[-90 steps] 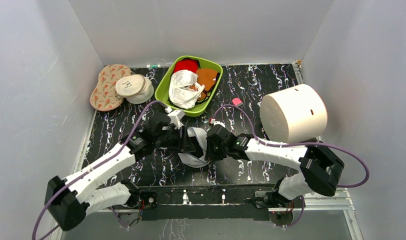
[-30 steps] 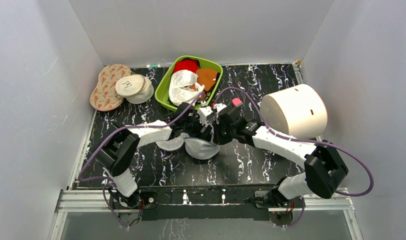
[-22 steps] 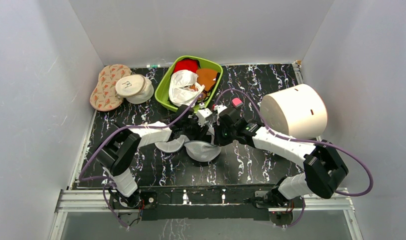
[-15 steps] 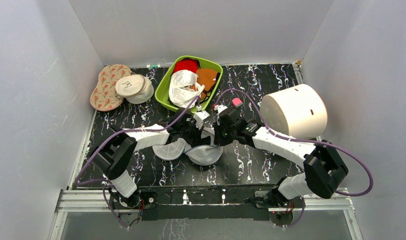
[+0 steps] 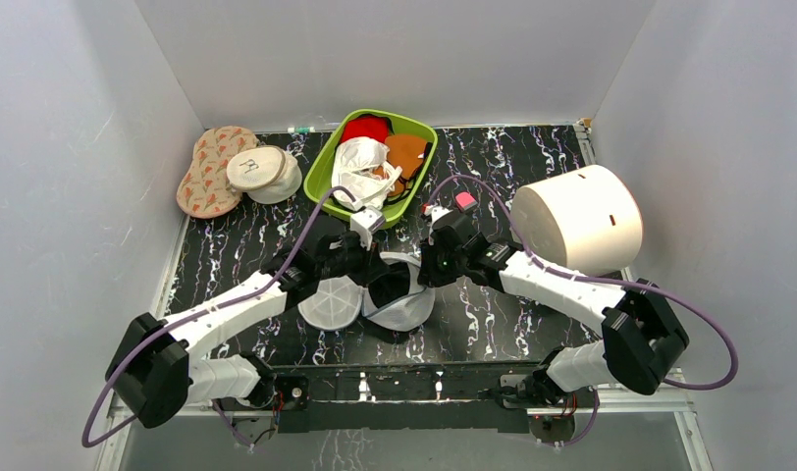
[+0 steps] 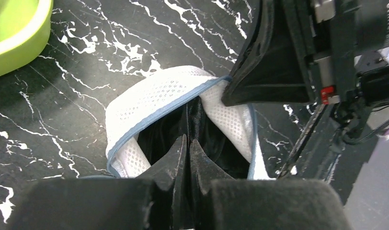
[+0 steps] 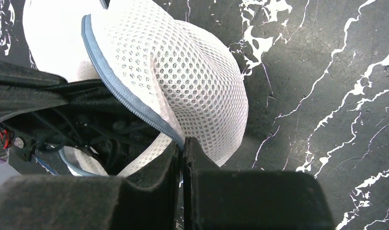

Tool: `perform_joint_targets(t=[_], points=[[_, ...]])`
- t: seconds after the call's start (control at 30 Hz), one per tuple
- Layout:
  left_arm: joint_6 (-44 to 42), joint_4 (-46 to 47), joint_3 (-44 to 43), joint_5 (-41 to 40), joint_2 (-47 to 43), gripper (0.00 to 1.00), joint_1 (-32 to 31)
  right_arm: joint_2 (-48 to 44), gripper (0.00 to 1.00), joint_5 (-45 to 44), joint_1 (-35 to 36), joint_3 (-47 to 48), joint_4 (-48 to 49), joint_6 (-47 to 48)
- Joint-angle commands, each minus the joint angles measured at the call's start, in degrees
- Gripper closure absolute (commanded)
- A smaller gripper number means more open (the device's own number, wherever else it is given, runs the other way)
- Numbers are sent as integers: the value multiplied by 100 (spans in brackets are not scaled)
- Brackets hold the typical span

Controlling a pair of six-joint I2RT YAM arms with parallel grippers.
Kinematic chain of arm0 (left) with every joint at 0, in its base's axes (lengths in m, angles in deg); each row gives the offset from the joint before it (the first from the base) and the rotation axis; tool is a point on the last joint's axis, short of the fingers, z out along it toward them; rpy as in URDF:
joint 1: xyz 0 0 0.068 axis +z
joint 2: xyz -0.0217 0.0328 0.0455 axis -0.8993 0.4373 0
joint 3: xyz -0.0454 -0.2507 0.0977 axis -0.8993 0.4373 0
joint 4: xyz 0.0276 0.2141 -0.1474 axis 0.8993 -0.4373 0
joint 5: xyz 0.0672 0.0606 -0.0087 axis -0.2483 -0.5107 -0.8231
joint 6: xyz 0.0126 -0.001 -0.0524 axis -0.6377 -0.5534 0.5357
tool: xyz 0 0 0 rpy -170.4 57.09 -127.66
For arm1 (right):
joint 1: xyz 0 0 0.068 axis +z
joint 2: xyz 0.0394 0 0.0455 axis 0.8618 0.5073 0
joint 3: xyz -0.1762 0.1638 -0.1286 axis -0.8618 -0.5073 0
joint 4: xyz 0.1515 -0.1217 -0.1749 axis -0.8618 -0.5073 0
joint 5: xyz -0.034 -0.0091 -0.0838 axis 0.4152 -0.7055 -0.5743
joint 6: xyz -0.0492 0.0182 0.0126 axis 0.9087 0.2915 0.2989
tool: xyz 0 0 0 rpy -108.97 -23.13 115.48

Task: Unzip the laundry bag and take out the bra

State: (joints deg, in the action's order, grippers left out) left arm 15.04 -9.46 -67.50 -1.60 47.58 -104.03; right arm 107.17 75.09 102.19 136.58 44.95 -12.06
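Note:
The laundry bag (image 5: 406, 306), a white mesh clamshell with a blue-grey zipper rim, lies unzipped at the table's middle with its two halves spread apart. My right gripper (image 7: 183, 142) is shut on the zipper rim of the bag's right half (image 7: 202, 81). My left gripper (image 6: 188, 140) reaches into the bag's (image 6: 154, 96) mouth. It is shut, pinching a fold of dark glossy fabric (image 6: 216, 139) that fills the inside. From above, the left gripper (image 5: 375, 279) and right gripper (image 5: 422, 277) stand apart at the opening. The bra is hidden; nothing white shows inside.
A green basin (image 5: 320, 182) behind the bag holds red, orange and white garments. A cream cap (image 5: 257, 169) and a patterned pad (image 5: 206, 169) sit at the back left. A large white cylinder (image 5: 576, 221) stands at the right.
My left gripper has gone from open to shut inside the bag. The left arm swung back toward the near left, and the bag's halves slid nearer. The right gripper kept its hold.

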Motion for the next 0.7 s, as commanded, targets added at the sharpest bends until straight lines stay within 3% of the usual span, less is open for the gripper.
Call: perform_joint_targets(t=[0.0, 0.4, 0.67], points=[[598, -8, -16, 190, -319, 100, -32, -250, 100, 94, -15, -24, 307, -109], [531, -1905, -1158, -479, -922, 100, -33, -434, 100, -945, -16, 48, -67, -561], [765, -2231, -1464, -1124, -1945, 100, -29, -364, 100, -841, -21, -10, 31, -619]])
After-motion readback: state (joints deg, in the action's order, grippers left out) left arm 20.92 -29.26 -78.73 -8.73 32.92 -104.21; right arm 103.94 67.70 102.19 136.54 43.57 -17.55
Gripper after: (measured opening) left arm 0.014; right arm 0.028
